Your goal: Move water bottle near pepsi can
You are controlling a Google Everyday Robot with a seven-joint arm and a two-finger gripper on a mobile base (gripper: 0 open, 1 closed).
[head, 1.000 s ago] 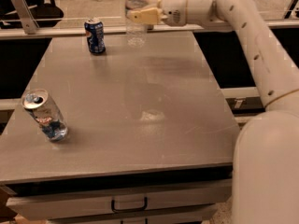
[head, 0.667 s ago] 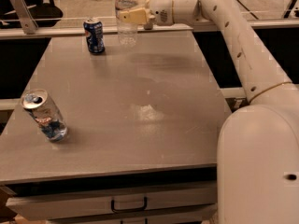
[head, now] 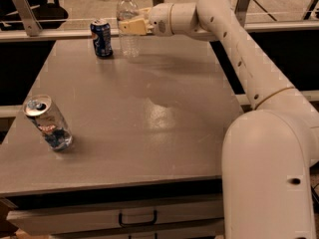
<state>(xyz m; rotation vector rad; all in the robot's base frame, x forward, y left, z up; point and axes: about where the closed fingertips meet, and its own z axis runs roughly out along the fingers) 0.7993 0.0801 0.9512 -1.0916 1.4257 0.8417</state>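
Over the last second the arm has carried the tall clear plastic water bottle (head: 128, 31) with its white cap leftward along the far edge of the grey table (head: 149, 133). It is now upright, just beside the small dark blue pepsi can (head: 101, 38), on the can's right. The gripper (head: 132, 26) is clamped around the bottle's midsection. Whether the base rests on the surface cannot be told. Judgement: placement essentially achieved; release remains. The silver can (head: 48, 122) lies well apart.
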